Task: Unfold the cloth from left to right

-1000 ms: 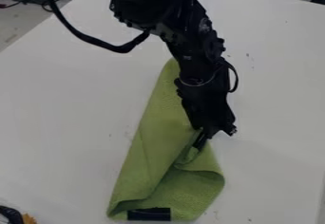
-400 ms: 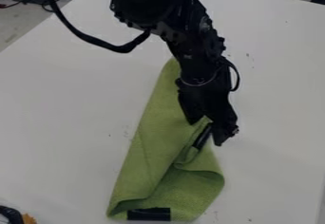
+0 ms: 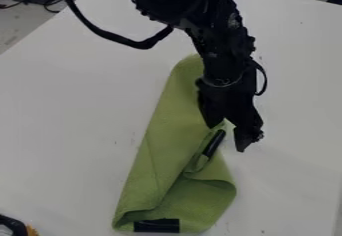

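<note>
At the near left of the tabletop [image 3: 67, 130], a black and orange thing [image 3: 15, 226] is seen in part. To the right of it, the near end of the green cloth [image 3: 157, 150] is laid on the tabletop. A black patch [image 3: 157, 225] is seen on this end. The cloth is stretched out long, from the near part of the tabletop toward the far edge, and is only partly unfolded. On its right side a bit is folded over, and a soft, round bend is made there. A bit farther on, a small flap is turned up, and a black strip [image 3: 214, 143] is seen on it. Just past the strip, the gripper [image 3: 227, 139] is held over the right side of the cloth, with its two fingers spread and a gap left between them. Behind it the cloth is ended in a round tip, partly hidden by the black arm [image 3: 227, 40]. The arm is reached in over the far edge, with a thick black cable [image 3: 110, 36] looped at its left. Past the left edge, near the far left corner, thin wires [image 3: 50, 2] are seen
</note>
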Controlling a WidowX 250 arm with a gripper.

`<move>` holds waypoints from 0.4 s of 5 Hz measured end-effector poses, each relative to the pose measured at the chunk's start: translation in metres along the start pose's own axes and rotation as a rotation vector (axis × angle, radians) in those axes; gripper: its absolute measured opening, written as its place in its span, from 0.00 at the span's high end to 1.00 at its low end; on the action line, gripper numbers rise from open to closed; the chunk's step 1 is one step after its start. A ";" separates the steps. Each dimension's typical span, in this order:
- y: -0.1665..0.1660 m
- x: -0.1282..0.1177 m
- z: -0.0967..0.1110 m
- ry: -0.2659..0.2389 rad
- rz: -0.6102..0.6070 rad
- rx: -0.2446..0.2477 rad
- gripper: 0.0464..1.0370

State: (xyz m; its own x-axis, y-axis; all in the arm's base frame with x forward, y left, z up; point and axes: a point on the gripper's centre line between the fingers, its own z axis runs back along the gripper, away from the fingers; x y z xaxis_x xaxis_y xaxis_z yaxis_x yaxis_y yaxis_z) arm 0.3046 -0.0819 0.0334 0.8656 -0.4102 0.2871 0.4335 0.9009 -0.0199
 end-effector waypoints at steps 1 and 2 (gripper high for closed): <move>-0.002 0.002 0.000 -0.007 0.006 0.000 0.05; -0.004 0.002 -0.006 -0.036 0.008 -0.036 0.09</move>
State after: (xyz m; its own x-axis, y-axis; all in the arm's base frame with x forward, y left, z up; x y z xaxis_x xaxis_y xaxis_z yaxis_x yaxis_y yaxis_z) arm 0.3057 -0.0869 0.0285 0.8596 -0.3973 0.3214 0.4361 0.8982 -0.0561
